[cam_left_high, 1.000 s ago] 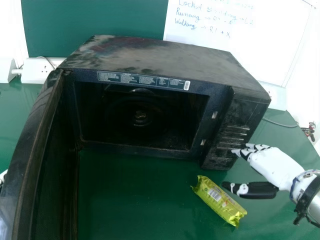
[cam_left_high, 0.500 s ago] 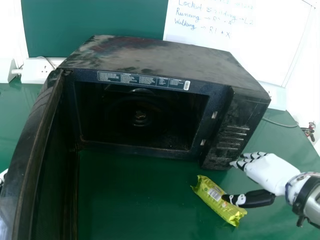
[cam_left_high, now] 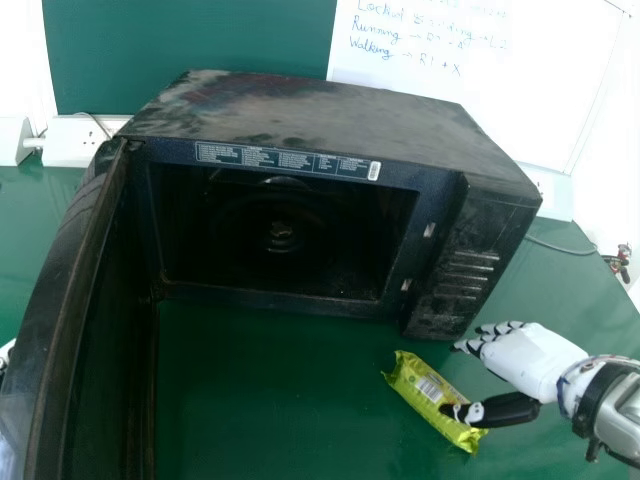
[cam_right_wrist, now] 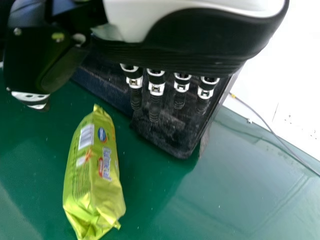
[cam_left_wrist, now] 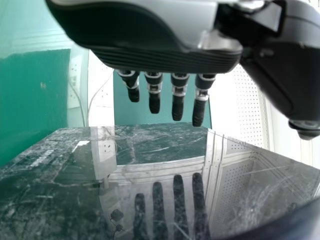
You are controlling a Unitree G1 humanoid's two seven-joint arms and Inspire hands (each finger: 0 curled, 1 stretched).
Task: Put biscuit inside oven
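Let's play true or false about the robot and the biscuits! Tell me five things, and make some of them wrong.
1. The oven has its door open. True.
2. The biscuit packet is already inside the oven. False: it lies on the green table in front of the oven.
3. The biscuit packet is yellow-green. True.
4. The robot's left hand is the one by the biscuit packet. False: it is the right hand.
5. The oven is bright white. False: it is dark, nearly black.
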